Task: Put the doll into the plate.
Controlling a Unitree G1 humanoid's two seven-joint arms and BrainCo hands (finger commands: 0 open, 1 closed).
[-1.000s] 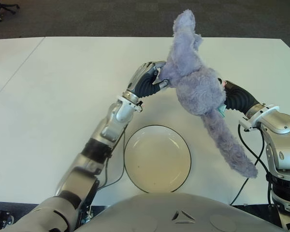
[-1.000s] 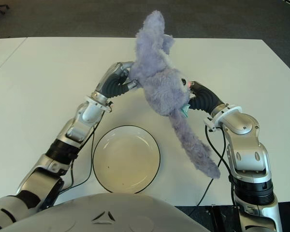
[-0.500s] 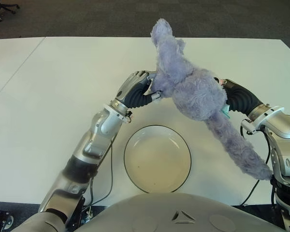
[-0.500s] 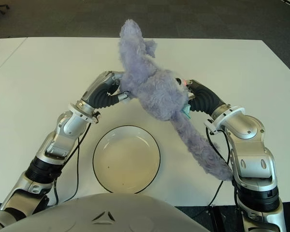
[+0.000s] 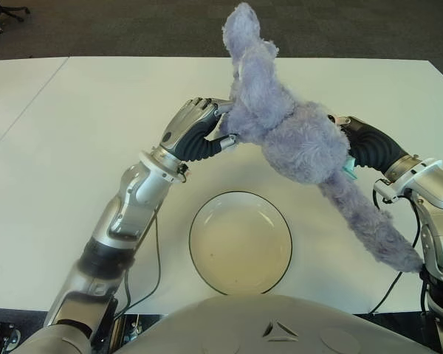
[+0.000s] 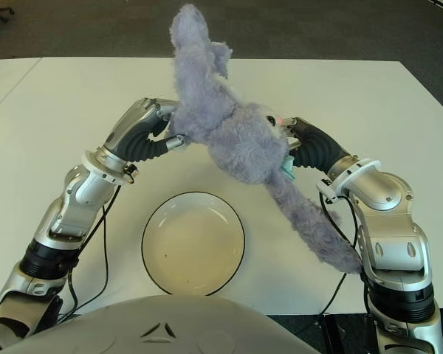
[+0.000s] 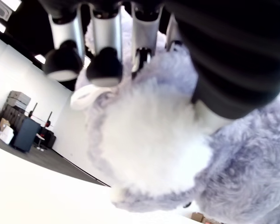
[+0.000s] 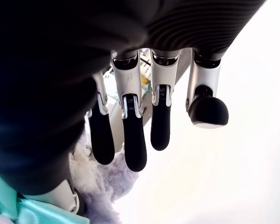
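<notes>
Left eye view: my left hand (image 5: 199, 133) and right hand (image 5: 354, 144) clasp the purple doll (image 5: 295, 140) between them, aloft beyond the empty plate (image 5: 207, 254) on the white table (image 5: 66, 147).

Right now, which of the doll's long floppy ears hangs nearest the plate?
The ear drooping down on the robot's right, under the right hand. It trails past the plate's right side, while the other ear sticks up above the left hand, away from it.
</notes>
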